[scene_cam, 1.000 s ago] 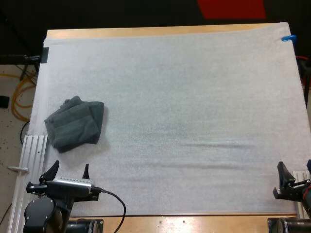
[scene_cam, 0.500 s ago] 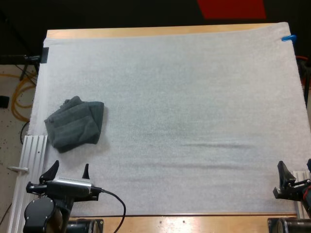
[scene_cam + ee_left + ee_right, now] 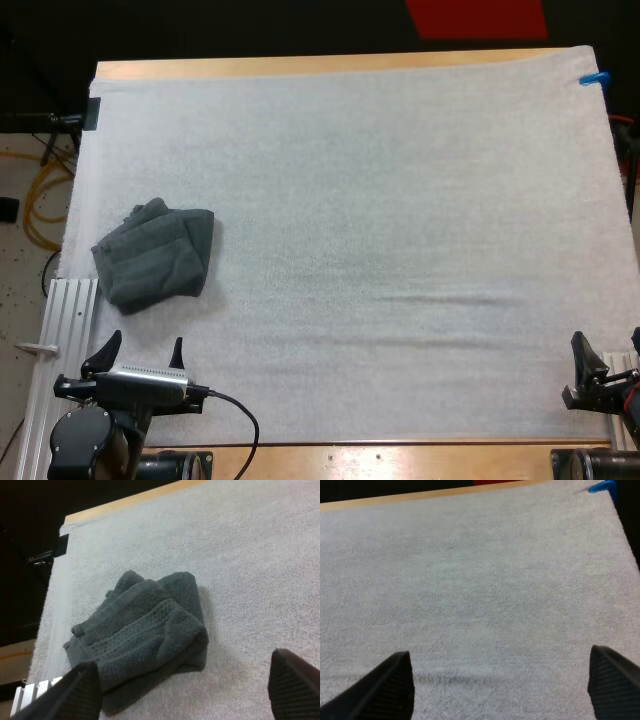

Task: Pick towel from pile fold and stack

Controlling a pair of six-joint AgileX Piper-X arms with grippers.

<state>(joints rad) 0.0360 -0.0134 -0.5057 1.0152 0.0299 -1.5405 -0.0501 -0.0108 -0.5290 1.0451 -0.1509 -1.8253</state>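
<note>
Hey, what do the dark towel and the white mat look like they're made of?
The towel looks like soft terry cloth, matte dark grey-green: looped pile and a ribbed woven band show. The mat looks like thin white fabric or foam sheet, matte; its fine fuzzy grain and a shallow wrinkle suggest something flexible.

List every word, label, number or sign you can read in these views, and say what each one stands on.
None: no readable text, label, number or sign stands anywhere. The dark grey-green towel, the white mat and the wooden table bear no markings.
</note>
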